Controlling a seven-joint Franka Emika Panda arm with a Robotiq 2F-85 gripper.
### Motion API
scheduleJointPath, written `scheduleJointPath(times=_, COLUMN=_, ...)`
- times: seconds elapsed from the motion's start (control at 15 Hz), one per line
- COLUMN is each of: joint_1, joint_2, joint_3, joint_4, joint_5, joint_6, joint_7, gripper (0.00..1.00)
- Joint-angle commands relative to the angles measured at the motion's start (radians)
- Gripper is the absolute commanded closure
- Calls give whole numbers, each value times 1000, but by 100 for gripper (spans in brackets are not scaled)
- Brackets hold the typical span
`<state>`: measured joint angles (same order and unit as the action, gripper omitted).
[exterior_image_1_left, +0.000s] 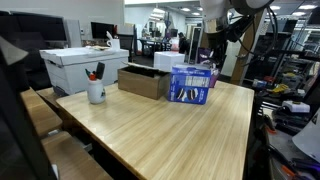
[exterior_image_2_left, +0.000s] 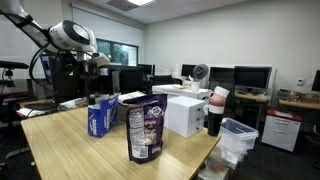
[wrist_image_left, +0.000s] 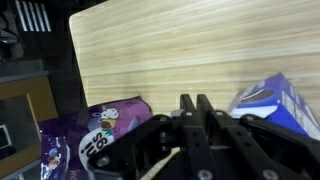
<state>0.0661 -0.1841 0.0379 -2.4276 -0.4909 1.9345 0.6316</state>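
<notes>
I see the purple snack bag (wrist_image_left: 100, 128) standing on the bench (wrist_image_left: 170, 50), the blue box (wrist_image_left: 275, 100) near it. My pincer (wrist_image_left: 195, 100) hangs above the gap between them, jaws pressed together and empty. A white box (exterior_image_2_left: 185, 115) stands farther along.

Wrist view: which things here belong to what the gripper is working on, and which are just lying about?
In hand: gripper, shut; purple bag and blue box, one on either side of it.
Lying about: nothing else on the bench in this view.
</notes>
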Motion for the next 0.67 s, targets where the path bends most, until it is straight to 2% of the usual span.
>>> scheduleJointPath(times=0.0, joint_1=-20, joint_2=-23, joint_3=-2, joint_4=-23, joint_5=85, joint_6=46, joint_7=-118, gripper=99)
scheduleJointPath(times=0.33, joint_1=-24, joint_2=-8, joint_3=-8, joint_4=-17, joint_5=182, joint_6=74, joint_7=-206, gripper=96)
scheduleJointPath(times=0.6, joint_1=-30, joint_2=-2, joint_3=-9, joint_4=-20, joint_5=232, joint_6=110, joint_7=-241, gripper=97)
